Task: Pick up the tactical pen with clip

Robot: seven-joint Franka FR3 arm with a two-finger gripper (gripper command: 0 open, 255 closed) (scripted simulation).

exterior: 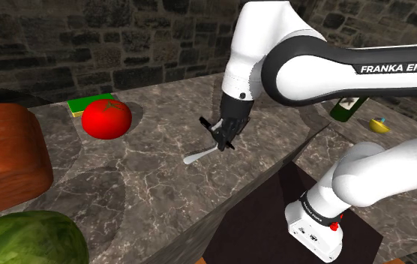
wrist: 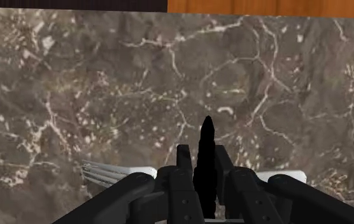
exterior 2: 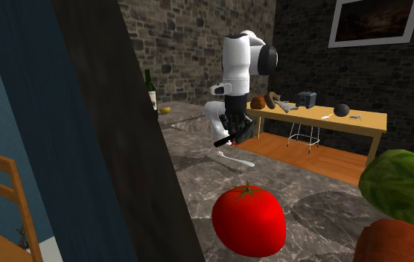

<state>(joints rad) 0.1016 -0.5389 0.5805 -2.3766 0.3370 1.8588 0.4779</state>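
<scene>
Pincer (exterior: 226,137) pinching black pen (wrist: 205,143) (clear of counter (exterior: 147,180)), fork (exterior: 199,156) beneath, open marble toward tomato (exterior: 106,118), edge nearby

Wrist view: the end effector (wrist: 203,156) covers the middle of the fork (wrist: 118,172) and the lower length of the black pen (wrist: 206,133) clasped in it. Shoulder view: the watermelon (exterior: 23,238) and the brown rounded object (exterior: 4,154) are cut off at the frame edges. The tomato (exterior: 106,118) hides part of the green and yellow sponge, and the arm (exterior: 312,71) hides most of the bottle (exterior: 346,109). Second exterior view: the small items on the far wooden table (exterior 2: 325,119) cannot all be identified.
</scene>
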